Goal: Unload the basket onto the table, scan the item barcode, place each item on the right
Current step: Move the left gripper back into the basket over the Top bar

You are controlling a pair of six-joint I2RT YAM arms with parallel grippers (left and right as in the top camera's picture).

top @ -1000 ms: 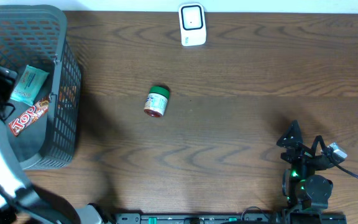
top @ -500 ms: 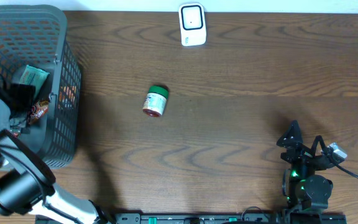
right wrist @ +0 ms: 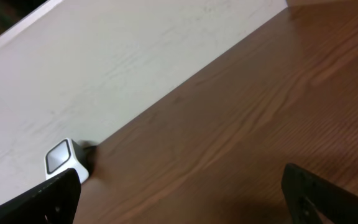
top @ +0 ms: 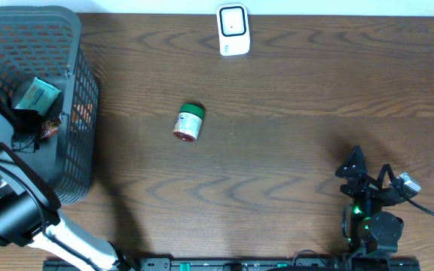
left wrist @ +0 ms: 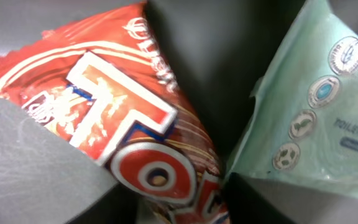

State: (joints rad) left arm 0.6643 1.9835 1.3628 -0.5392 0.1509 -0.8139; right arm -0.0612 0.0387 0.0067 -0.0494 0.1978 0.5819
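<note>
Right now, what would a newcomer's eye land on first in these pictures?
The red candy bar fills the left wrist view, right under the left end effector, down in the gray basket. A green-lidded jar lies on its side mid-table, with a white scanner at the far edge.

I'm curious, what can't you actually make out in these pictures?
Red snack wrapper: no barcode showing; left wrist frame edge cuts its name.
Green tissue pack: print blurred, left wrist.
Jar: label too small, overhead.
Left gripper: whether it pinches the wrapper, view too close.
</note>
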